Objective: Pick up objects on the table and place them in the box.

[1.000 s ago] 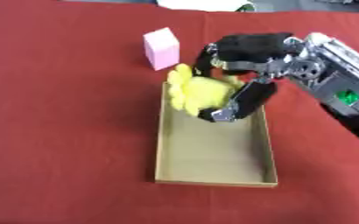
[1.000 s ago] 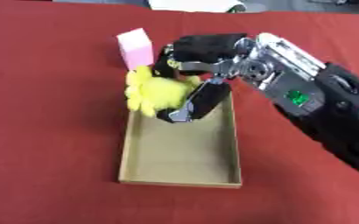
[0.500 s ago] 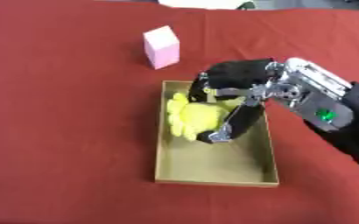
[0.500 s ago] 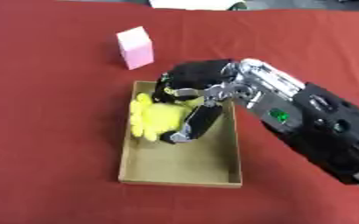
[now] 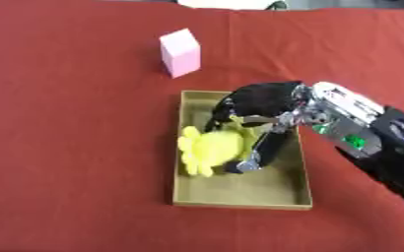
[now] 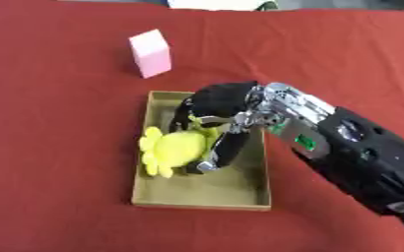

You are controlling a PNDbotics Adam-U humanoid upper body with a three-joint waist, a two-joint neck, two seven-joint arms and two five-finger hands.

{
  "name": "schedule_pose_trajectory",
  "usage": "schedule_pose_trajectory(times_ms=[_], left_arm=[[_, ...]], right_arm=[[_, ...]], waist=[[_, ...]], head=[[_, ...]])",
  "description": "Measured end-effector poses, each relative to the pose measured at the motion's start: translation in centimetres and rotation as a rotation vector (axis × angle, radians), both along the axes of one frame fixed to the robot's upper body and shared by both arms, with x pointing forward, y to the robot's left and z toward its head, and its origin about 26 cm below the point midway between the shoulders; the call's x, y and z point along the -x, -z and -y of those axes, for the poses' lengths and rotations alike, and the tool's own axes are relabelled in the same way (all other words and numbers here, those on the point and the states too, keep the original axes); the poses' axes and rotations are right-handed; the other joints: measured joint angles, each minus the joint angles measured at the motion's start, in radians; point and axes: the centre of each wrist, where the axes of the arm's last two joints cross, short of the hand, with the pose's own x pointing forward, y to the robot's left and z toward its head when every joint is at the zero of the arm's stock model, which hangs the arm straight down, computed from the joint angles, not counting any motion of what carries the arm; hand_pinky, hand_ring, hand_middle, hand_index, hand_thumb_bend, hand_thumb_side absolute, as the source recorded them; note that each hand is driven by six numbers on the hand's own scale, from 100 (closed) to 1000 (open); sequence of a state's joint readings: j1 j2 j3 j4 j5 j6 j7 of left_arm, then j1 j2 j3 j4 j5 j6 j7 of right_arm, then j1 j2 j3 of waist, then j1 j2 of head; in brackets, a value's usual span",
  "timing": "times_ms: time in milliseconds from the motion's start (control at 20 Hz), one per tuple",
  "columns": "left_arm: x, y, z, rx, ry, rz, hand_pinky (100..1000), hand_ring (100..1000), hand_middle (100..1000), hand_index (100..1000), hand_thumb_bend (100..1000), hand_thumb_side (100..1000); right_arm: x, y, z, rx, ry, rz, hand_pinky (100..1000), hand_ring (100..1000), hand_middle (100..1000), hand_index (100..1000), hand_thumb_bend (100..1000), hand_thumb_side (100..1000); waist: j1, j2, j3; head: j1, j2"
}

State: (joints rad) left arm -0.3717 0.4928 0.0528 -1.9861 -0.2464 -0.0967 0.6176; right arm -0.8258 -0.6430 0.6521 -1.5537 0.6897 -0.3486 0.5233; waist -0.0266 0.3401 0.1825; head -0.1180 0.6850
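1. Since a second ago the right hand [image 5: 255,110] has carried the yellow plush toy [image 5: 207,148] from above the box's far end down into the box [image 5: 240,202], towards its left wall.
2. The toy now lies against that left wall, its petal-like lobes inside the rim.
3. The right hand's fingers curl over the top of the toy and the thumb [image 5: 263,152] reaches down its right side, so the hand appears to be grasping it, though contact is hard to confirm.
4. A pink block [image 5: 181,52] stands on the red tablecloth [image 5: 67,123] just beyond the box's far left corner, apart from it.
5. The left hand shows in neither view.
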Motion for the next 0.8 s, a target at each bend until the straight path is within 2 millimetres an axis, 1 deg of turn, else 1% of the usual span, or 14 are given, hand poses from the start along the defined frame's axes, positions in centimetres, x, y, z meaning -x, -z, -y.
schedule_pose_trajectory(times_ms=[150, 200, 250, 500, 650, 800], left_arm=[[0.0, 0.0, 0.0, 0.000, 0.000, 0.000, 686, 673, 601, 792, 434, 725], [0.0, 0.0, 0.0, 0.000, 0.000, 0.000, 686, 674, 601, 793, 434, 727], [0.0, 0.0, 0.0, 0.000, 0.000, 0.000, 686, 674, 601, 792, 434, 724], [0.0, 0.0, 0.0, 0.000, 0.000, 0.000, 686, 674, 601, 792, 434, 724], [0.0, 0.0, 0.0, 0.000, 0.000, -0.001, 686, 675, 601, 792, 433, 725], [0.0, -0.2, 0.1, -0.003, 0.001, -0.001, 685, 680, 601, 793, 431, 726]], right_arm=[[0.0, -0.2, 0.1, 0.004, -0.002, 0.026, 789, 803, 747, 900, 443, 727], [0.0, -0.4, 0.2, 0.003, -0.002, 0.037, 791, 806, 749, 901, 439, 766], [0.0, -0.6, 0.3, -0.001, -0.005, 0.048, 790, 804, 747, 899, 459, 755], [0.6, -1.8, 1.0, -0.046, -0.003, 0.093, 781, 778, 717, 889, 405, 741], [1.3, -3.5, 1.6, -0.127, 0.005, 0.127, 781, 768, 702, 889, 386, 735], [2.7, -5.9, 2.3, -0.228, 0.006, 0.184, 783, 760, 694, 888, 360, 739]], waist=[[0.000, 0.000, -0.004], [0.000, 0.000, -0.004], [0.000, 0.000, -0.005], [0.001, 0.000, -0.012], [0.003, 0.000, -0.021], [0.006, 0.000, -0.027]], head=[[0.000, 0.000], [0.000, 0.000], [0.000, 0.000], [0.001, 0.000], [0.004, -0.001], [0.010, -0.001]])
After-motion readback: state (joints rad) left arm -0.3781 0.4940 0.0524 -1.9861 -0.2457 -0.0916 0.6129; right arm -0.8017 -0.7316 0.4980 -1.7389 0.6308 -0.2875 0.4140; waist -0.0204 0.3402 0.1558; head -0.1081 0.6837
